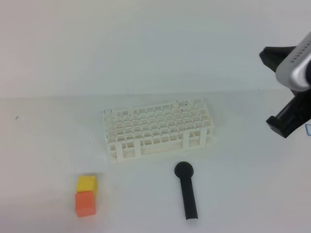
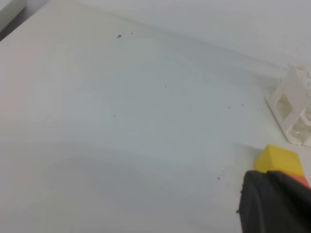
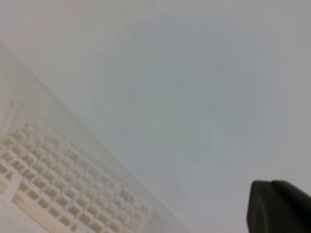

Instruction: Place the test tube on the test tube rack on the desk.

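The white test tube rack (image 1: 158,128) stands mid-desk (image 1: 243,184). It also shows in the right wrist view (image 3: 53,194), and one corner shows in the left wrist view (image 2: 294,109). A faint clear test tube (image 1: 108,113) seems to stand upright in the rack's far-left corner hole; it shows dimly in the right wrist view (image 3: 12,114). My right gripper (image 1: 268,88) hangs raised at the right edge, well right of the rack, jaws apart and empty. Only one dark finger (image 2: 277,204) of my left gripper shows.
A black round-headed stick (image 1: 187,191) lies in front of the rack. A yellow block (image 1: 86,183) and an orange block (image 1: 85,204) sit touching at the front left. The yellow block (image 2: 277,158) lies just beyond the left finger.
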{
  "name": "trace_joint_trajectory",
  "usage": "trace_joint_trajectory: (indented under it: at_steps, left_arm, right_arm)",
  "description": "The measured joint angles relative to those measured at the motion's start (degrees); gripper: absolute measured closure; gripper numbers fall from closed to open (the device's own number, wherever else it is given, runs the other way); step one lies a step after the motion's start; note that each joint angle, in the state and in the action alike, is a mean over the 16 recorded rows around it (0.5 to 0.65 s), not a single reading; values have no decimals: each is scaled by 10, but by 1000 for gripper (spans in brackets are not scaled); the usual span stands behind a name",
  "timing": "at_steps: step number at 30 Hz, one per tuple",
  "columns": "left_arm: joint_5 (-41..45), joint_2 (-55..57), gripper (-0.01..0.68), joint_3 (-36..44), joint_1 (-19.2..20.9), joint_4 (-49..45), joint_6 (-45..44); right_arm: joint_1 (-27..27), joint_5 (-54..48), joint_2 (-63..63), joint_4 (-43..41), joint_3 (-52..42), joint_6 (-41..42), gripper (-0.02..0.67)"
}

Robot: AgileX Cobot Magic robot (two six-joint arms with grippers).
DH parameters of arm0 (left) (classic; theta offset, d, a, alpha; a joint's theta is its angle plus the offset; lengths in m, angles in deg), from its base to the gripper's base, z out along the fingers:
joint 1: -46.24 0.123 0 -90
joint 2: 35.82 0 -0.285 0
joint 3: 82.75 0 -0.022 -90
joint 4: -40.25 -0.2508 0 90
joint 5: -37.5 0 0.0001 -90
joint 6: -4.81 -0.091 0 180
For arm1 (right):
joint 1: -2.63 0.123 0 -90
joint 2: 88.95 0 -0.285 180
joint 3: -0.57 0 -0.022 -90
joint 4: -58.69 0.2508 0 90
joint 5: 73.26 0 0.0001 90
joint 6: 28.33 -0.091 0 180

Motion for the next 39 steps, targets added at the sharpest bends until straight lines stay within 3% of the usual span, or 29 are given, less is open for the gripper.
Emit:
trace_joint_trajectory:
  at_steps: [9, 15, 29, 39]
  left_arm:
    - [-1, 0, 674, 1, 0, 0, 0]
    - [-1, -1, 674, 0, -1, 0, 0]
    - [-1, -1, 674, -2, -1, 0, 0]
    - [-3, -1, 674, 3, 0, 0, 0]
  right_arm:
    - [-12, -156, -59, -2, -26, -24, 650]
    - [-64, -202, -136, 5, -29, -50, 650]
    - [-294, -136, -393, 37, -121, -134, 650]
    - [-337, -75, -470, 85, -249, -142, 650]
